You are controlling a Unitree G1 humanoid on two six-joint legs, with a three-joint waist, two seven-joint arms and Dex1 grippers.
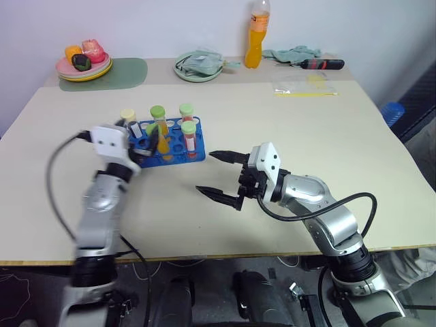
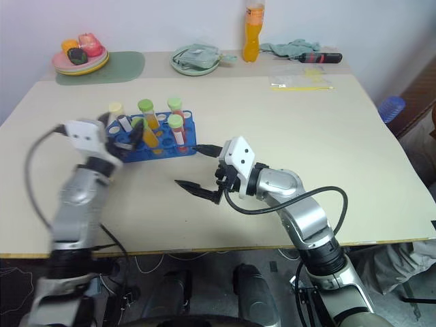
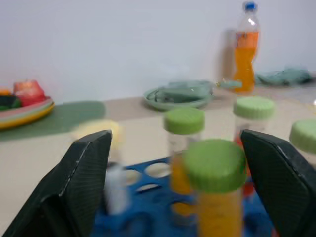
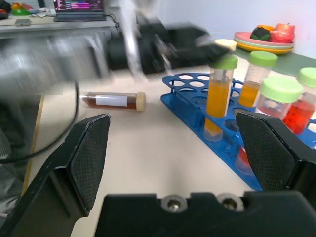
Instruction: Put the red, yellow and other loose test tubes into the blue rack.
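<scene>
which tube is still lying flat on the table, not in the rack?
The dark tube with the cream cap: it lies on its side on the table beside the blue rack. The green-capped tubes stand upright in the rack.

Glossy blue plastic rack (image 1: 170,151)

Beige table (image 1: 286,129), white wall (image 1: 170,27)
</scene>
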